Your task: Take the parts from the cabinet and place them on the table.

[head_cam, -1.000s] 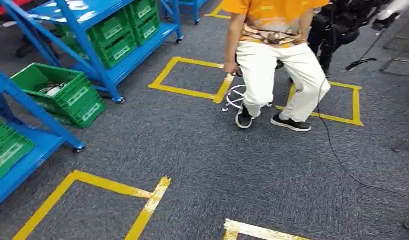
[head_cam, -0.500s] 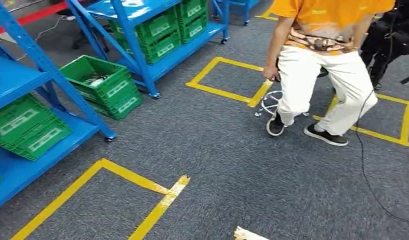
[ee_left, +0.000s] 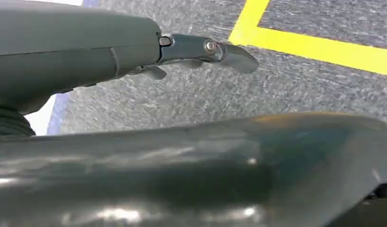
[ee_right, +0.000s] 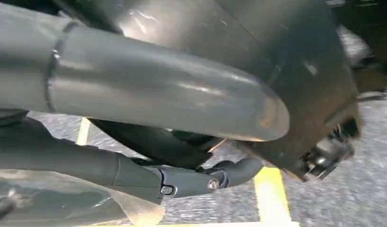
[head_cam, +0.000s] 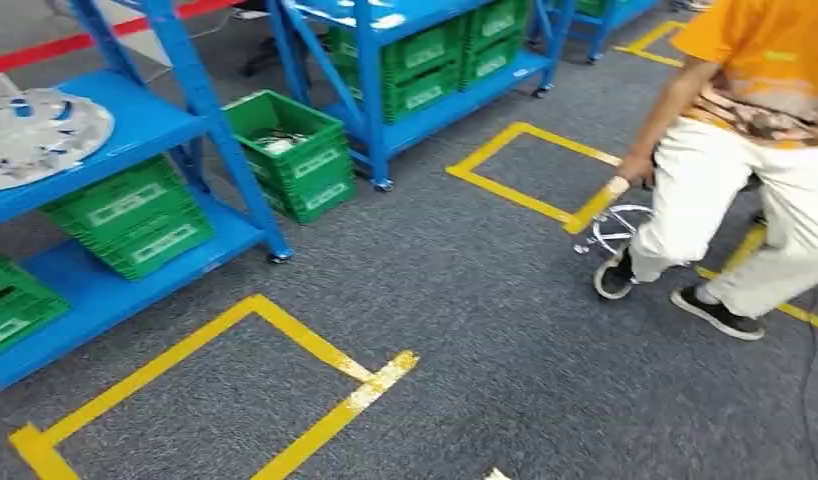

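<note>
The robot's left hand hangs over grey carpet, fingers and thumb apart and holding nothing. At far left, a silver disc-shaped part lies flat on the upper shelf of a blue cabinet; it is cut by the picture's edge, so its full outline cannot be told. Green crates sit on the shelf below, and another green crate stands on the floor between this cabinet and a second blue rack. A yellow tape square marks the floor in front of the cabinet. At right, a person in an orange shirt and white trousers sits on a wheeled stool, one hand down beside it. The robot's right hand also hangs slack, fingers spread with nothing between them.

The job looks barely begun, with the part on its shelf and the robot well apart from it. Trouble could come in the approach: a foot or arm might catch the cabinet's slanted upright or its caster if the robot closes in at an angle. The disc looks broad, thin and smooth, so a grip at one edge may let it tip or slide off the shelf lip, and a reach that comes in too low could strike the shelf front. The person near the robot's right side could be clipped by a turn with the part held wide
</note>
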`<action>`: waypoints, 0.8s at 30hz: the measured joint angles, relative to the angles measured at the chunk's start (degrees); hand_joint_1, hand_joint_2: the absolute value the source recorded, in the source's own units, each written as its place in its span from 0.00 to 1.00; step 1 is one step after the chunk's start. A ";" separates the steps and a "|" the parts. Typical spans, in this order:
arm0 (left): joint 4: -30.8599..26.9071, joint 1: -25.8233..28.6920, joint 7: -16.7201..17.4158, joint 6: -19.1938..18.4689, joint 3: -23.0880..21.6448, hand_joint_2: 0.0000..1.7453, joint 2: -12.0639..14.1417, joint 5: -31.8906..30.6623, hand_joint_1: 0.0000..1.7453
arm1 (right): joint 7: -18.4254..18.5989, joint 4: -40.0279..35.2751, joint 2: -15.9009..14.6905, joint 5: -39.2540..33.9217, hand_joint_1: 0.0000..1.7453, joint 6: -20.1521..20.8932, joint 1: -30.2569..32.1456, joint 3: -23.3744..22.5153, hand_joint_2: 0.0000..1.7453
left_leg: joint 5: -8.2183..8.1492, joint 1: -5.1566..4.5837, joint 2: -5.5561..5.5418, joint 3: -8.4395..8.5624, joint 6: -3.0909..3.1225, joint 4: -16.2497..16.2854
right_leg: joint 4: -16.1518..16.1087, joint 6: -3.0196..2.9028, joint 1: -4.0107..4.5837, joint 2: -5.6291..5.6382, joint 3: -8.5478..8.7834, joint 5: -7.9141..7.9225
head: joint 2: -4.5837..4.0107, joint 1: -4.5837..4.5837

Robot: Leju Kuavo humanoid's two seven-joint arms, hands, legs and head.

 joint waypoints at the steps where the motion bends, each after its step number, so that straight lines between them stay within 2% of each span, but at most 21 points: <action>1: 0.00 -0.20 0.00 -0.02 -0.04 0.00 -0.02 0.00 0.00 | 0.00 0.00 0.00 0.04 0.00 0.02 -0.01 0.04 0.00 | -0.08 0.03 -0.75 -0.05 0.13 0.00 | 4.49 0.13 -0.04 0.69 -2.28 -2.07 | 0.00 0.04; 2: 0.00 -0.25 0.00 -0.11 -0.07 0.00 -0.07 0.00 0.00 | -0.04 0.00 -0.02 0.02 0.00 0.02 -0.09 0.04 0.00 | -0.14 0.04 -1.40 -0.02 0.22 0.00 | 9.02 0.25 -0.02 0.98 -4.72 -3.80 | 0.00 0.09; 3: 0.00 -0.23 0.00 -0.11 -0.09 0.00 -0.11 0.00 0.00 | -0.04 0.00 -0.07 0.02 0.00 0.04 -0.20 0.07 0.00 | -0.18 0.04 -2.17 0.02 0.28 0.04 | 12.45 0.42 0.00 1.03 -6.82 -4.53 | 0.00 0.04; 4: 0.00 -0.13 0.00 -0.09 -0.09 0.00 -0.11 0.00 0.00 | 0.00 0.00 -0.11 0.02 0.00 0.04 -0.26 0.11 0.00 | -0.19 0.05 -3.04 0.14 0.27 0.06 | 12.93 0.49 -0.02 1.05 -7.59 -3.46 | 0.00 0.04; 5: 0.00 -0.10 0.00 -0.09 -0.11 0.00 -0.11 0.00 0.00 | 0.00 -0.02 -0.13 0.02 0.00 0.07 -0.25 0.15 0.00 | -0.26 0.11 -3.79 0.28 0.20 0.07 | 11.05 0.49 -0.03 1.08 -7.11 -1.44 | 0.00 0.02; 6: 0.00 -0.06 0.00 0.02 -0.11 0.00 -0.11 0.00 0.00 | 0.06 -0.02 -0.15 0.00 0.00 0.20 -0.26 0.33 0.00 | -0.35 0.26 -4.75 0.46 0.06 0.16 | 6.63 0.56 -0.11 1.27 -5.43 1.77 | 0.00 0.04; 7: 0.00 -0.08 0.00 0.11 -0.11 0.00 -0.13 -0.04 0.00 | 0.18 -0.02 -0.17 -0.02 0.00 0.35 -0.18 0.39 0.00 | -0.53 0.39 -5.59 0.59 -0.21 0.29 | 1.70 0.66 -0.29 2.08 -3.43 4.67 | 0.00 0.04; 8: 0.00 -0.07 0.00 0.31 -0.13 0.00 -0.13 -0.11 0.00 | 0.18 0.00 -0.17 -0.20 0.00 0.70 -0.09 0.39 0.00 | -0.76 0.43 -6.27 0.44 -0.59 0.50 | -1.87 0.83 -0.72 5.03 -1.95 5.59 | 0.00 0.13; 9: 0.00 -0.25 0.00 0.46 -0.15 0.00 -0.15 -0.24 0.00 | 0.17 0.09 -0.17 -0.39 0.00 0.94 -0.09 0.39 0.00 | -0.88 0.12 -7.02 0.08 -0.97 1.17 | -3.45 0.70 -0.83 6.15 -1.33 4.86 | 0.00 0.15; 10: 0.00 -0.28 0.00 0.48 -0.15 0.00 -0.15 -0.39 0.00 | 0.17 0.09 -0.17 -0.50 0.00 1.05 -0.11 0.39 0.00 | -0.68 0.18 -7.64 -0.25 -1.16 1.03 | -3.21 0.08 -0.75 5.69 -0.82 4.61 | 0.00 0.02; 12: 0.02 0.11 0.00 0.55 -0.17 0.00 -0.17 -0.52 0.00 | 0.17 0.09 -0.17 -0.61 0.00 1.46 -0.17 0.37 0.00 | -0.34 0.47 -8.51 -0.37 -1.70 0.79 | -3.31 -0.49 -0.42 4.75 -0.77 4.67 | 0.00 0.06; 13: 0.04 0.20 0.00 0.55 -0.17 0.00 -0.07 -0.52 0.00 | 0.17 0.09 -0.13 -0.61 0.00 1.60 -0.29 0.37 0.00 | -0.50 0.42 -9.13 -0.53 -1.92 0.98 | -3.64 -0.88 -0.87 4.05 -0.52 4.87 | 0.02 0.13; 14: 0.04 0.27 -0.02 0.52 -0.17 0.00 -0.09 -0.52 0.00 | 0.22 0.07 -0.15 -0.57 0.00 1.71 -0.31 0.37 0.00 | -1.18 0.22 -6.43 -0.73 -2.19 2.02 | -3.81 -1.24 -0.85 3.33 -0.19 4.87 | 0.00 -0.04; 15: 0.04 0.17 -0.04 0.42 -0.17 0.00 -0.15 -0.50 0.00 | 0.22 0.09 -0.15 -0.57 0.00 1.73 -0.17 0.37 0.00 | -2.77 0.18 -3.94 -1.97 -2.52 4.76 | -3.86 -1.61 -0.82 2.58 0.06 4.69 | 0.00 -0.68; 17: 0.07 -0.08 -0.13 0.33 -0.17 0.00 -0.15 -0.46 0.00 | 0.17 0.07 -0.24 -0.59 0.00 1.81 0.08 0.37 0.00 | -6.80 0.46 -2.26 -6.32 -2.94 13.62 | -3.86 -2.10 -0.56 0.75 0.27 4.36 | 0.00 -0.77; 18: 0.07 -0.09 -0.13 0.31 -0.17 0.00 -0.15 -0.44 0.00 | 0.22 0.07 -0.28 -0.59 0.00 1.81 0.12 0.37 0.00 | -7.68 0.58 -2.15 -7.96 -3.03 16.84 | -3.86 -2.22 -0.50 0.01 0.38 4.20 | 0.00 -0.72; 19: 0.07 -0.02 -0.15 0.28 -0.17 0.00 -0.15 -0.44 0.00 | 0.22 0.09 -0.37 -0.57 0.00 1.81 0.17 0.37 0.00 | -7.36 0.66 -2.14 -8.70 -3.08 18.12 | -3.86 -2.23 -0.44 -0.75 0.55 3.97 | 0.00 -0.72; 20: 0.07 0.16 -0.17 0.18 -0.17 0.00 -0.15 -0.44 0.00 | 0.22 0.07 -0.42 -0.57 0.00 1.81 0.23 0.37 0.00 | -5.79 0.68 -2.07 -8.12 -3.01 16.77 | -3.86 -2.17 -0.40 -1.41 0.82 3.74 | 0.00 -0.77; 22: 0.07 0.29 -0.35 -0.02 -0.17 0.00 -0.15 -0.42 0.00 | 0.24 0.07 -0.42 -0.50 0.00 1.81 0.29 0.37 0.00 | -0.72 0.56 -1.18 -4.27 -2.48 8.60 | -3.86 -2.01 -0.32 -2.59 1.64 3.18 | 0.00 -0.75; 23: 0.07 0.26 -0.48 -0.04 -0.17 0.00 -0.15 -0.39 0.00 | 0.24 0.07 -0.42 -0.50 0.00 1.81 0.37 0.37 0.00 | 1.31 0.28 0.66 -2.08 -1.97 3.99 | -3.89 -1.81 -0.26 -3.15 2.07 2.83 | 0.00 -0.77; 24: 0.07 0.06 -0.61 -0.15 -0.17 0.00 -0.13 -0.22 0.00 | 0.24 0.07 -0.42 -0.48 0.00 1.81 0.47 0.37 0.00 | -0.02 -0.64 3.78 -1.35 -1.56 2.94 | -3.95 -1.41 0.14 -3.77 1.86 2.49 | 0.00 -0.74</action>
